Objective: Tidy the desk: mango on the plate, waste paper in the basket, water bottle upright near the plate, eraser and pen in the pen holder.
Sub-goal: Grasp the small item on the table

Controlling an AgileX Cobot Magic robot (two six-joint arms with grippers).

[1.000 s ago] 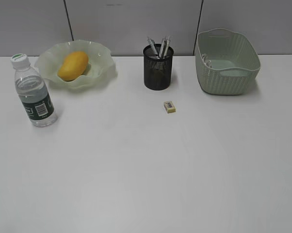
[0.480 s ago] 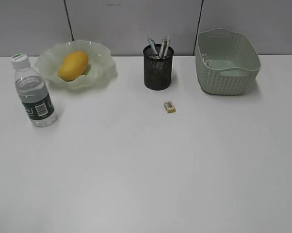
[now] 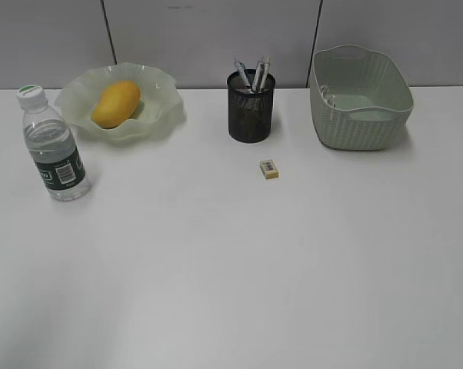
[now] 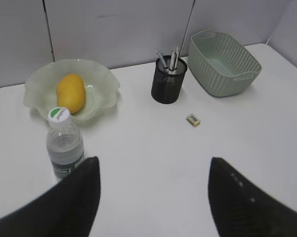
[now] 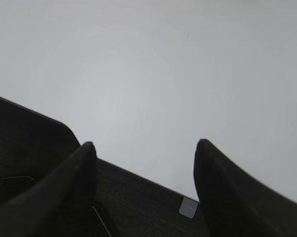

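The yellow mango (image 3: 115, 104) lies in the wavy green plate (image 3: 158, 115). To the plate's front left the water bottle (image 3: 53, 146) stands upright. Pens (image 3: 260, 74) stick out of the black mesh pen holder (image 3: 251, 110). In front of the holder, the small eraser (image 3: 269, 169) lies on the desk (image 3: 231, 261). A bit of white waste paper (image 3: 328, 98) shows inside the basket (image 3: 362, 123). Neither arm appears in the exterior view. My left gripper (image 4: 153, 163) is open and empty, high above the near desk. The right gripper (image 5: 146, 145) is open and empty over the desk's edge.
A grey panelled wall (image 3: 216, 38) runs behind the desk. In the right wrist view a dark surface (image 5: 138, 197) lies below the desk's edge. The left wrist view shows the bottle (image 4: 63, 143) just beyond my left finger (image 4: 82, 192).
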